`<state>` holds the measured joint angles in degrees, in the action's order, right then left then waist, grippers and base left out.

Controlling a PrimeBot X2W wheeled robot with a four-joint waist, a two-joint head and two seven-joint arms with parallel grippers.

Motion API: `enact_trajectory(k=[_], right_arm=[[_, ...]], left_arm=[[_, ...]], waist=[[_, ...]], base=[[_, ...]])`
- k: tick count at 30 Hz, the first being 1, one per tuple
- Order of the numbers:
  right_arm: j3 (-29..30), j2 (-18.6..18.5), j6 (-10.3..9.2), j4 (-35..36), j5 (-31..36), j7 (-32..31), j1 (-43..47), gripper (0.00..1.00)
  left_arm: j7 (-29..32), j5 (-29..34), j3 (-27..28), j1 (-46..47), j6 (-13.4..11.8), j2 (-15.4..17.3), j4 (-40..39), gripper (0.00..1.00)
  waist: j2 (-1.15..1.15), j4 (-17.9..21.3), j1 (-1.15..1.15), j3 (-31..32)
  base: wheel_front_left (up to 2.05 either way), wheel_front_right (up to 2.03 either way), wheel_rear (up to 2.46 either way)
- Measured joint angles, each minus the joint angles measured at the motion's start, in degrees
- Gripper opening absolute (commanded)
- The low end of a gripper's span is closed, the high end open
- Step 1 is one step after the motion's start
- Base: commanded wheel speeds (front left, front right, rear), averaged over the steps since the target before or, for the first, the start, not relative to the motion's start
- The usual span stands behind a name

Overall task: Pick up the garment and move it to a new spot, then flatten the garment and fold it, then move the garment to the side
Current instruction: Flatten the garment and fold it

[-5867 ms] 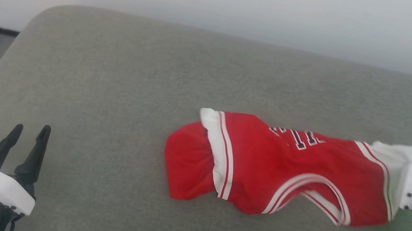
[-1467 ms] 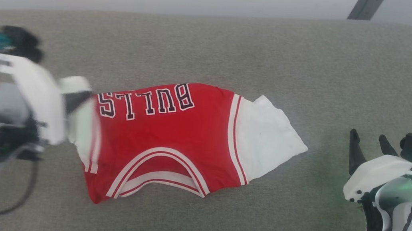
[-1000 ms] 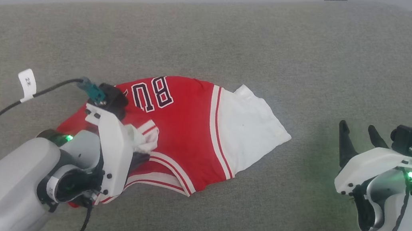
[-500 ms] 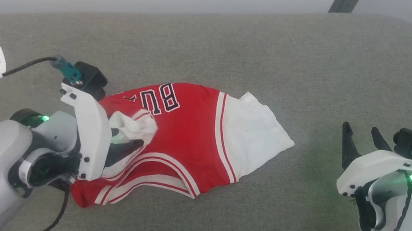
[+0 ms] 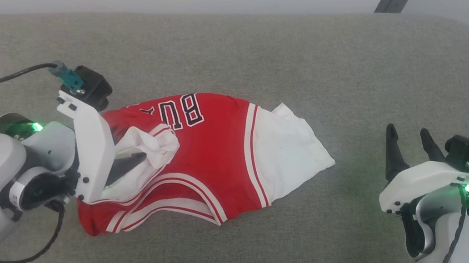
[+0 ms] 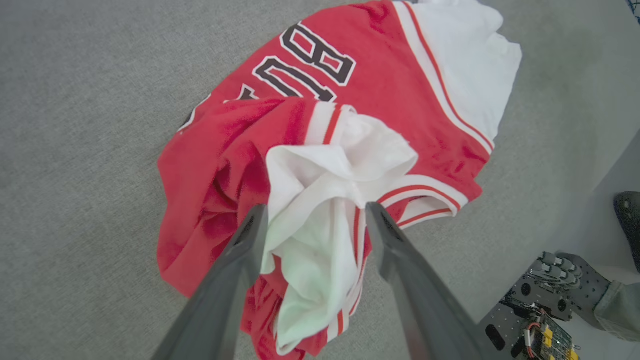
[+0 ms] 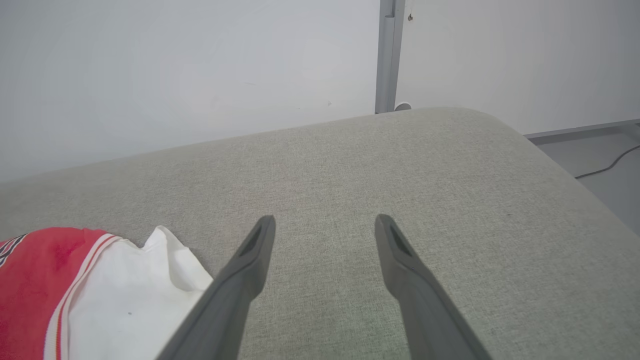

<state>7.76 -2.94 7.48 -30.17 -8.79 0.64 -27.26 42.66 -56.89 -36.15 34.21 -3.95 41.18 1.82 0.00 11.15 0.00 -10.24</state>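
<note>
Left gripper hovers with fingers spread on either side of the bunched white sleeve of the garment, perhaps brushing it. The garment lies crumpled on the grey cushion. Right gripper is spread too, over bare cushion, well apart from it.

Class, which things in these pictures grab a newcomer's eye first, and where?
The red jersey lies crumpled on the grey cushion, left of centre. The left end effector stands open astride its bunched white sleeve; the right end effector hovers open over bare cushion.
</note>
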Motion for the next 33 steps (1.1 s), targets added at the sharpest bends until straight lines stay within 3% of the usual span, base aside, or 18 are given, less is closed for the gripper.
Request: enact_trajectory(k=[6, 7, 9, 19, 24, 33], right_arm=[[-1.29, 0.0, 0.0, 1.18, -0.75, 0.63, -0.57, 1.0], [-1.46, -0.01, 0.0, 1.41, -0.8, 0.71, -0.63, 1.0], [-1.74, 0.0, 0.0, 1.79, -0.92, 0.86, -0.63, 1.0], [-1.12, -0.03, 0.0, 3.36, -0.43, 0.78, 0.04, 1.0], [-0.58, -0.01, 0.0, 4.71, 0.66, 0.32, 0.85, 1.0], [-0.2, 0.0, 0.0, 6.75, 1.35, -1.18, 2.16, 1.0]], left_arm=[[-1.96, 0.94, -0.44, 1.29, 2.72, -0.24, 5.23, 1.0], [-2.03, 0.94, -0.52, 1.29, 3.03, -0.29, 5.94, 0.8], [-2.45, 0.98, -0.67, 1.41, 3.74, -0.44, 7.21, 0.0], [-3.13, 0.79, -0.33, 1.93, 4.17, -0.55, 8.79, 0.0], [-3.53, -0.7, 2.47, 1.91, 1.77, 1.0, 6.15, 0.0], [-4.6, -4.31, 9.36, -2.65, -4.35, 7.7, 4.02, 0.0]], waist=[[0.0, 0.89, 0.0, -1.18], [0.0, 1.01, 0.0, -1.32], [0.0, 1.19, 0.0, -1.57], [0.0, 0.42, 0.0, -1.23], [0.0, -1.03, 0.0, -0.16], [0.0, -3.91, 0.0, 1.47]], base=[[0.0, 0.0, 0.0], [0.0, 0.0, 0.0], [0.0, 0.0, 0.0], [0.0, 0.0, 0.0], [0.0, 0.0, 0.0], [0.0, 0.0, 0.0]])
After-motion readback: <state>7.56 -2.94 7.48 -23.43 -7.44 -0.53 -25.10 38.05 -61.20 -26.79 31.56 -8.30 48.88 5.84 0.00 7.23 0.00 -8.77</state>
